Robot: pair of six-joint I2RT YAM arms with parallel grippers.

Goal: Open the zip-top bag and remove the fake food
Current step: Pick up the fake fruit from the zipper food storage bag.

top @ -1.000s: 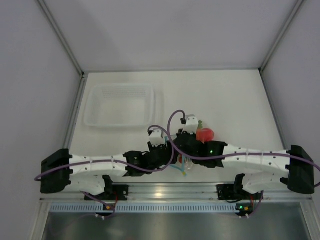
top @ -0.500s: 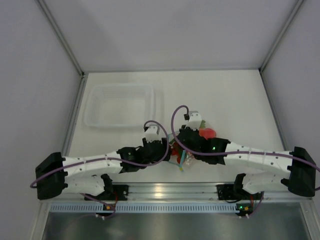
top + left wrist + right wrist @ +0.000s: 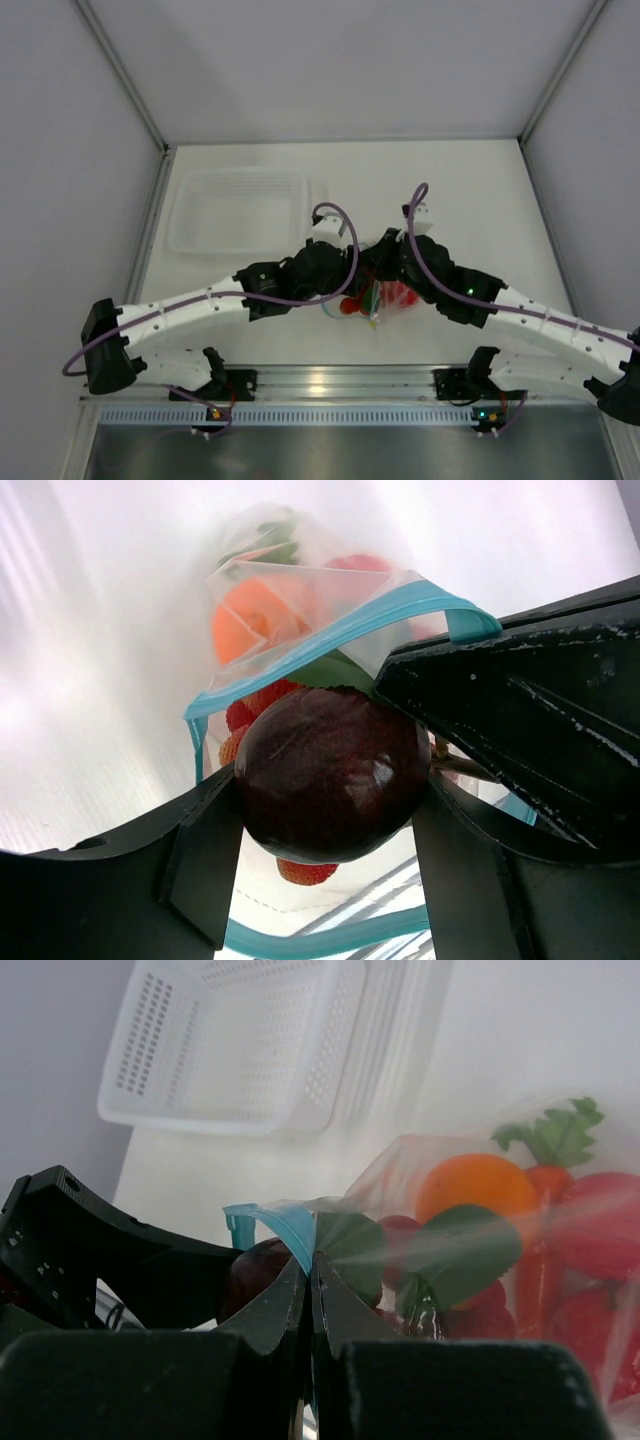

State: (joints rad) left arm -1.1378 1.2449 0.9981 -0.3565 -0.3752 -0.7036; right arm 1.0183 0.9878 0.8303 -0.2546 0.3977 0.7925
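Observation:
The clear zip-top bag (image 3: 470, 1210) with a teal-blue zip strip (image 3: 330, 640) hangs between the two grippers above the table, its mouth open. My right gripper (image 3: 312, 1260) is shut on the bag's zip edge. My left gripper (image 3: 325, 815) is shut on a dark purple-brown round fruit (image 3: 333, 773) at the bag's mouth. Inside the bag I see an orange (image 3: 478, 1188), a green-topped carrot (image 3: 545, 1160), red fruits (image 3: 590, 1220), a berry cluster with a green leaf (image 3: 455, 1255). In the top view the bag (image 3: 375, 300) sits between both wrists.
A white perforated basket (image 3: 240, 210) stands at the back left of the table, also in the right wrist view (image 3: 240, 1040). White walls enclose the table on three sides. A metal rail (image 3: 330, 380) runs along the near edge.
Both arms have moved away from the near edge and lifted, carrying the bag with them. The left gripper now holds the dark fruit at the bag's mouth.

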